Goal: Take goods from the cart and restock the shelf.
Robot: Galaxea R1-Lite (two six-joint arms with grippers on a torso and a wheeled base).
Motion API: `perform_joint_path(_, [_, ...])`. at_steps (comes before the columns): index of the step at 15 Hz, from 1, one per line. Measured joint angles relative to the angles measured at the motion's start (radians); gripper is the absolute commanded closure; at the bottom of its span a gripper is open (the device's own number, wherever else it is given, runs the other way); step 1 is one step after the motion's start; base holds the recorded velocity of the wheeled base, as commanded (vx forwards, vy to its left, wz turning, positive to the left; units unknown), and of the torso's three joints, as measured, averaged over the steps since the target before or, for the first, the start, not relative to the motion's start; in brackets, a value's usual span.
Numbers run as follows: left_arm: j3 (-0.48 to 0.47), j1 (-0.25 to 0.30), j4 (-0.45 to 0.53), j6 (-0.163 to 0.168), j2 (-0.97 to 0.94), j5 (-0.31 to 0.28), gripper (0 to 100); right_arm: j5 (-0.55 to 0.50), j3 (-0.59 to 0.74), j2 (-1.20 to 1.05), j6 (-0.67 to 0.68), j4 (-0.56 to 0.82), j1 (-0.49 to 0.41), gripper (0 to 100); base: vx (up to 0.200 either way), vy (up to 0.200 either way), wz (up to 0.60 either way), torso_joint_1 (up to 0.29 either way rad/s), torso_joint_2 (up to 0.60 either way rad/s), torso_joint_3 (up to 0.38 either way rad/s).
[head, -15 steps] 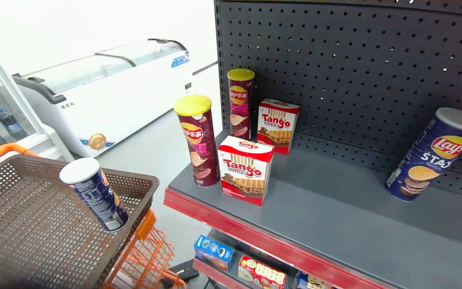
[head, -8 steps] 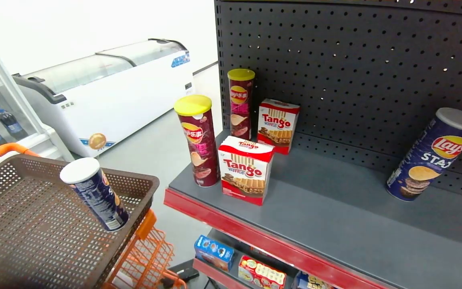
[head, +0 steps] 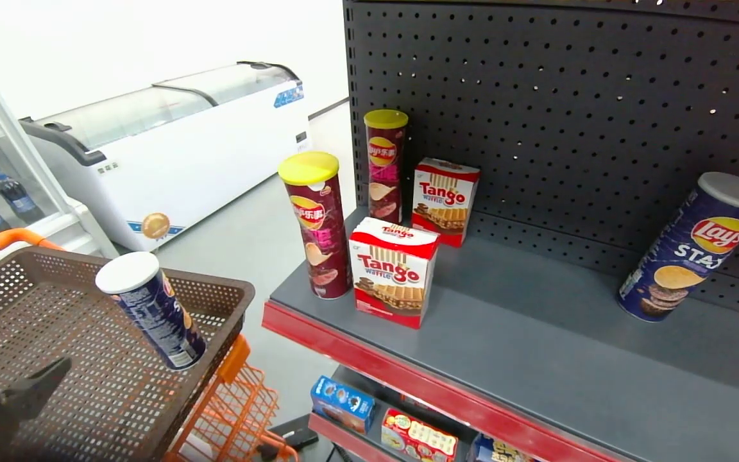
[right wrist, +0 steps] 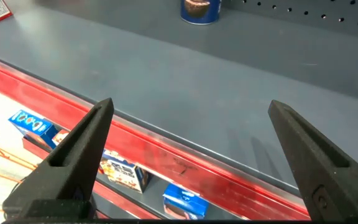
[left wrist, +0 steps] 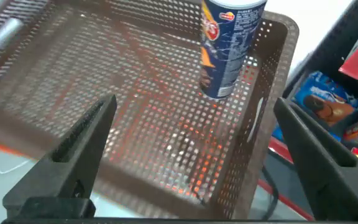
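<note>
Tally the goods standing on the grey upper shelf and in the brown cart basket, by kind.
Maroon cylindrical chip cans with yellow lids: 2
Red-and-white cardboard wafer boxes: 2
Dark blue cylindrical chip cans with pale lids: 2
Total: 6

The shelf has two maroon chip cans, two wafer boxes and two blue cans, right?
Not quite. The head view shows only one blue can on the shelf; the other blue can stands in the cart basket. The rest is right.

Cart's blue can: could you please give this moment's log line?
left gripper open above basket | blue can in basket, ungripped | right gripper open above shelf
</note>
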Motion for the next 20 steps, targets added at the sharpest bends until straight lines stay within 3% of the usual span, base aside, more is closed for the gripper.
perform_joint_path(3, [0.021,0.026,-0.201,0.0,0.225,-0.059,0,0.0,0.0,0.0,0.0,0.0,0.0,0,0.0,0.0,0.0,0.0,0.0,0.0])
perform_joint_path(7, [0.088,-0.014,-0.542,-0.001,0.455,-0.071,0,0.0,0.0,0.0,0.0,0.0,0.0,0,0.0,0.0,0.0,0.0,0.0,0.0])
perform_joint_path(11, [0.11,-0.038,-0.794,-0.001,0.634,-0.064,0,0.0,0.0,0.0,0.0,0.0,0.0,0,0.0,0.0,0.0,0.0,0.0,0.0])
perform_joint_path(14, [0.104,-0.039,-0.904,-0.001,0.737,-0.049,0,0.0,0.0,0.0,0.0,0.0,0.0,0,0.0,0.0,0.0,0.0,0.0,0.0])
perform_joint_path(18, [0.053,-0.036,-1.027,0.024,0.842,-0.036,0,0.0,0.0,0.0,0.0,0.0,0.0,0,0.0,0.0,0.0,0.0,0.0,0.0])
perform_joint_path(20, [0.018,-0.036,-1.045,0.025,0.879,-0.036,0,0.001,0.0,0.0,0.0,0.0,0.0,0,0.0,0.0,0.0,0.0,0.0,0.0])
